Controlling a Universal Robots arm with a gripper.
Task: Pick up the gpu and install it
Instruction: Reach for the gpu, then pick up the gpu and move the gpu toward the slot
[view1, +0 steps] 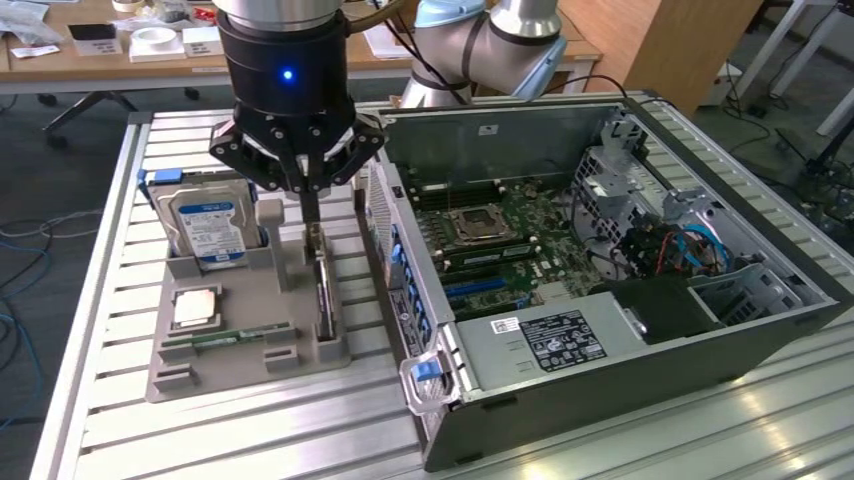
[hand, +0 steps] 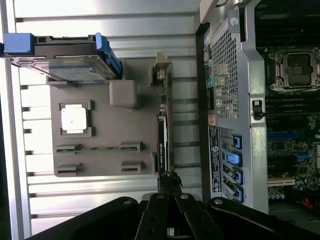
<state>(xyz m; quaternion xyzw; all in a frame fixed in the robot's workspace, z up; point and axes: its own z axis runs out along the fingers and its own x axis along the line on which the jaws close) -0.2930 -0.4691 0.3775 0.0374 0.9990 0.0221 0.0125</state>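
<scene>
1. Gpu (view1: 322, 295) on edge in slot of grey holder tray (view1: 227, 370), flat on table (view1: 267, 440); upright, so thin top edge offers a pinch.
2. Hand (view1: 310, 215) straight down over card's far end, nearly closed, pinching nothing; card seated in slot, not lifted.
3. Clearance: PC case (view1: 641, 350) wall just beside on ext. view's right, grey post (view1: 274, 250) near on other side, hard drive (view1: 207, 220) further off. Free room mainly upward.
4. Case side open, board exposed.
</scene>
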